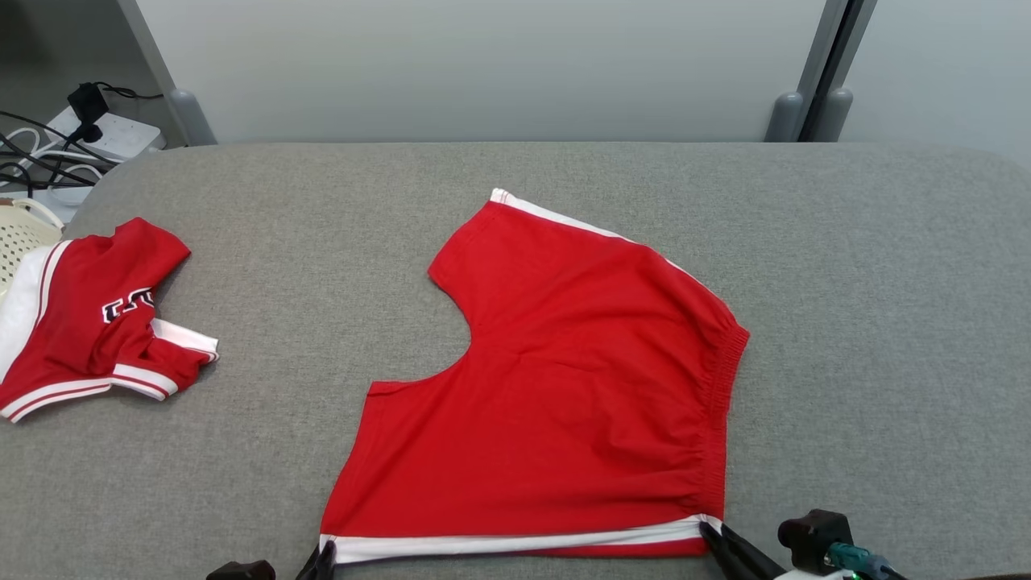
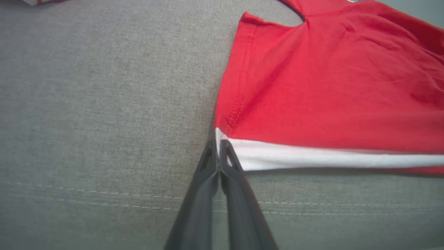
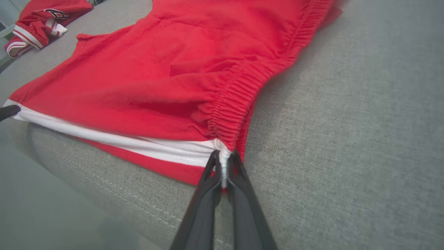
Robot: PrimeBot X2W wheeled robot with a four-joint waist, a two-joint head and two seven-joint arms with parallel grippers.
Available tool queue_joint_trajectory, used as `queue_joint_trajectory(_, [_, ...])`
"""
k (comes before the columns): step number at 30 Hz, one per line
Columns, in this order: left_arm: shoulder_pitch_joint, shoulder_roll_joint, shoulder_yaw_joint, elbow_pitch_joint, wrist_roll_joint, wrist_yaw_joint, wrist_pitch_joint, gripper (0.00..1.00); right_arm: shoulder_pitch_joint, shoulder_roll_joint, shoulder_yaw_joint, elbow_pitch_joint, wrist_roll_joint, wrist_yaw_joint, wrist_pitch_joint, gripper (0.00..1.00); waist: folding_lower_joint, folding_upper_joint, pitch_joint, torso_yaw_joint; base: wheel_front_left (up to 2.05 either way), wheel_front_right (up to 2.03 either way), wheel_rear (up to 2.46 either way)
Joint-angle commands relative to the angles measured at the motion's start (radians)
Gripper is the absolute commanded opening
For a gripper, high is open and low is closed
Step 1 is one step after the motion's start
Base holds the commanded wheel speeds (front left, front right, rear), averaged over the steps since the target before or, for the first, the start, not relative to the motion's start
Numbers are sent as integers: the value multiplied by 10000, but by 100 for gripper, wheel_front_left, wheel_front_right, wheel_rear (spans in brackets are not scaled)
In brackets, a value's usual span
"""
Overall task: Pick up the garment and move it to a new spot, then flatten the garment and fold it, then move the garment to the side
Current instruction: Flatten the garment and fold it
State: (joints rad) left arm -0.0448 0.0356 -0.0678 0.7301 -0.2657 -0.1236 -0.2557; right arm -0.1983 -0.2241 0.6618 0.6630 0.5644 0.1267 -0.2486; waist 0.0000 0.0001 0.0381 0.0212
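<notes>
The garment (image 1: pixel 564 387) is a pair of red shorts with white side stripes, spread flat on the grey padded table (image 1: pixel 322 201), waistband to the right. My left gripper (image 1: pixel 322 556) is shut on the near hem corner at the white stripe (image 2: pixel 222 139). In the left wrist view the left gripper (image 2: pixel 218 146) pinches that corner. My right gripper (image 1: pixel 713 532) is shut on the near waistband corner; the right wrist view shows the right gripper (image 3: pixel 223 158) clamping white cloth beside the gathered elastic (image 3: pixel 229 111).
A second red and white garment (image 1: pixel 89 314) lies crumpled at the table's left edge, beside a cream basket (image 1: pixel 20 238). Cables and a power strip (image 1: pixel 105 133) sit on the floor beyond. The table's near edge (image 3: pixel 104 194) runs just under both grippers.
</notes>
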Motion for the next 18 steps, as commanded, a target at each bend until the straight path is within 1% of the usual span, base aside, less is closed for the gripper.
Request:
queue_joint_trajectory(1, [-127, 147, 391, -132, 151, -48, -61, 0, 15, -181, 118, -169, 103, 40, -132, 0, 0, -1, 36, 6, 0, 0, 0])
queue_joint_trajectory(5, [-328, 147, 376, -446, 265, -52, -61, 0, -48, -198, 25, -337, 201, 40, -132, 0, 0, -1, 202, -28, 0, 0, 0])
queue_joint_trajectory(10, [-1119, 147, 404, -1677, 480, -61, -61, 0, -475, -179, -474, -759, 785, 40, -132, 0, 0, -1, 558, -140, 0, 0, 0])
queue_joint_trajectory(12, [-1583, 147, 370, -2084, 569, -65, -61, 0, -700, -163, -521, -870, 1348, 40, -132, 0, 0, -1, 745, -206, 0, 0, 0])
queue_joint_trajectory(15, [-2372, 178, 246, -2413, 761, -67, -61, 0, -1177, -166, -352, -1049, 2698, 40, -47, 0, 0, -1, 1039, -360, 0, 0, 0])
queue_joint_trajectory(17, [-2917, 276, 163, -2342, 811, -68, -61, 0, -1593, -236, -143, -1279, 3687, 40, 266, 0, 0, -1, 1260, -502, 0, 0, 0])
queue_joint_trajectory(18, [-2917, 276, 163, -2342, 811, -68, -61, 0, -1593, -236, -143, -1279, 3687, 40, 266, 0, 0, -1, 1260, -502, 0, 0, 0])
